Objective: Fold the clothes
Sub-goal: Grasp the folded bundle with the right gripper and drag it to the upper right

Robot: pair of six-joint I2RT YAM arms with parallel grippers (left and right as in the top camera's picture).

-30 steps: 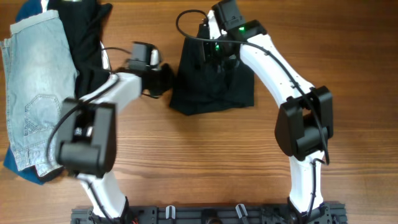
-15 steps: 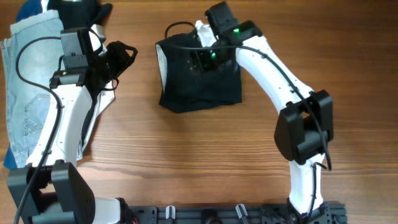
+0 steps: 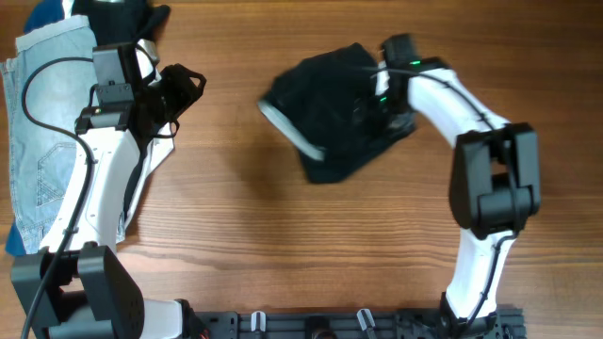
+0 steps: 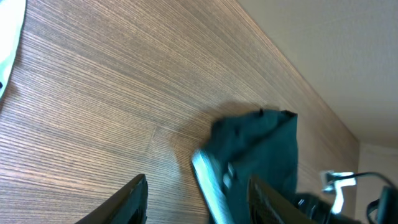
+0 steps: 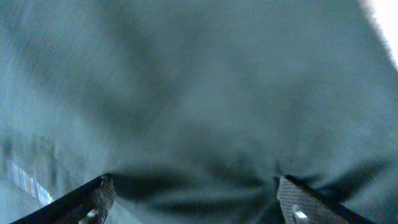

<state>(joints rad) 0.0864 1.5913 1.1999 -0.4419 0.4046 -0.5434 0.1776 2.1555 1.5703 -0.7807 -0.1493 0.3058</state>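
one black garment (image 3: pixel 330 122) looks folded, jeans (image 3: pixel 42 141) unfolded; right gripper (image 5: pixel 194 186) splayed on cloth, left gripper (image 3: pixel 184 89) parted, empty.

Left arm (image 3: pixel 89 179) and right arm (image 3: pixel 443 92): white rounded link shells joined by black joint housings (image 3: pixel 495 184). A black cable (image 3: pixel 28 94) loops beside the left arm, and the left gripper (image 4: pixel 198 180) has black fingers (image 4: pixel 134 199). A green light (image 3: pixel 382 91) glows on the right arm.
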